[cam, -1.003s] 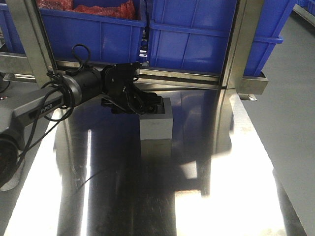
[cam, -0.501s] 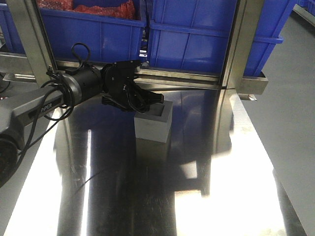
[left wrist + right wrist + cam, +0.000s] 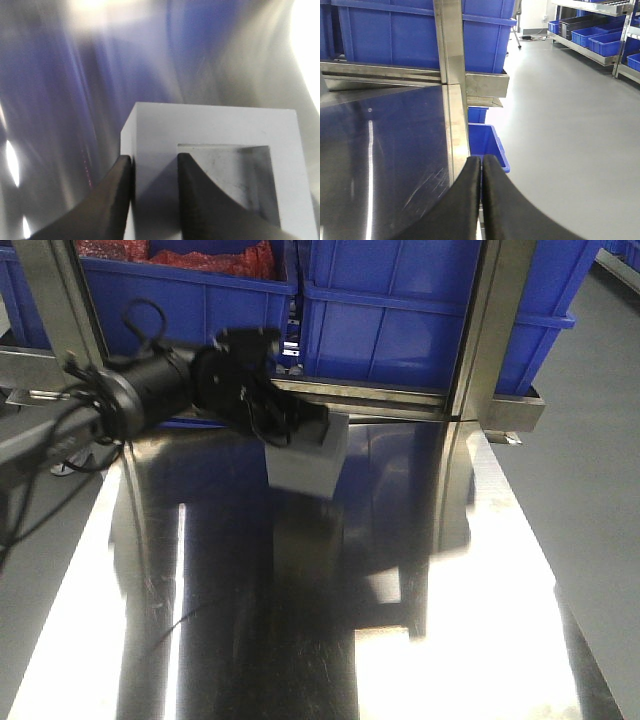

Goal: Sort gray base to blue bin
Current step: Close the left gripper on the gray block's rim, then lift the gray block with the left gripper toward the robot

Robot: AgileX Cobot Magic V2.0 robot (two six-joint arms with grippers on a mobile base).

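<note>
The gray base (image 3: 305, 462) is a small gray cube with a square recess in its top face. It hangs tilted above the shiny steel table (image 3: 450, 620). My left gripper (image 3: 316, 430) is shut on one wall of it: one finger (image 3: 116, 187) is outside and the other finger (image 3: 202, 197) is inside the recess of the base (image 3: 210, 125). Large blue bins (image 3: 400, 330) stand on the rack just behind; I cannot tell which one is the task's bin. My right gripper (image 3: 481, 159) is shut and empty at the table's right edge.
Steel rack posts (image 3: 490, 330) stand between the bins. The left bin (image 3: 190, 310) holds red items. A smaller blue bin (image 3: 487, 142) sits on the floor beside the table. Shelves with more blue bins (image 3: 600, 35) stand far right.
My left gripper has lifted the gray base off the table and carried it up and slightly back toward the rack. The block now hangs tilted.
</note>
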